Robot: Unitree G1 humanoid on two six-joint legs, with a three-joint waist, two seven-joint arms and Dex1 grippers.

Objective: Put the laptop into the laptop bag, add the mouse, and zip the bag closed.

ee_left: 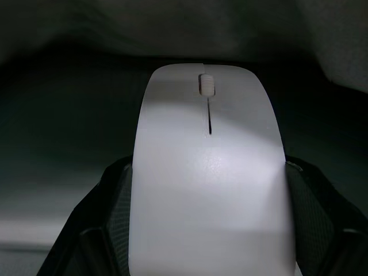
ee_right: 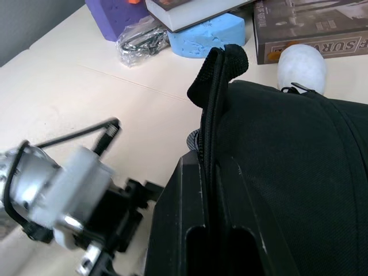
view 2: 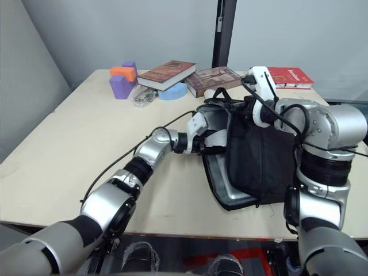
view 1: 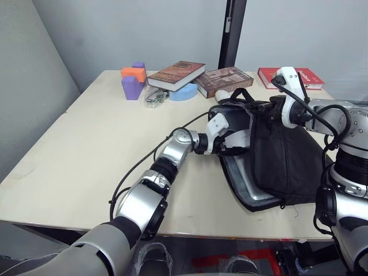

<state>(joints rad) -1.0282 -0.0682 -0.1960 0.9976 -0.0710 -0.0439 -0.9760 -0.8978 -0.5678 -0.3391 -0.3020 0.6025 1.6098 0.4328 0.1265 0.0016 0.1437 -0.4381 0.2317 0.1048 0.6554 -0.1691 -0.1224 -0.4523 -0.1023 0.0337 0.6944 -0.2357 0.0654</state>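
The black laptop bag point(view 1: 282, 158) lies on the table's right part with its mouth held open toward the left. Along the open lower edge shows the silver laptop point(view 1: 237, 175), lying inside the bag. My left gripper point(view 1: 237, 138) reaches into the opening. In the left wrist view it point(ee_left: 208, 169) is shut on the flat white mouse point(ee_left: 207, 115), with dark bag lining all around. My right gripper point(ee_right: 210, 241) is shut on the bag's upper zip edge point(ee_right: 214, 115) and holds that side lifted.
Along the table's far side lie a purple and orange block point(view 1: 132, 83), a clear packet point(view 1: 154, 96), a blue foam piece point(view 1: 184, 92), two books point(view 1: 176, 73), a red book point(view 1: 290, 77) and a white egg-like lump point(ee_right: 302, 66). The table's left half point(view 1: 86, 149) is bare.
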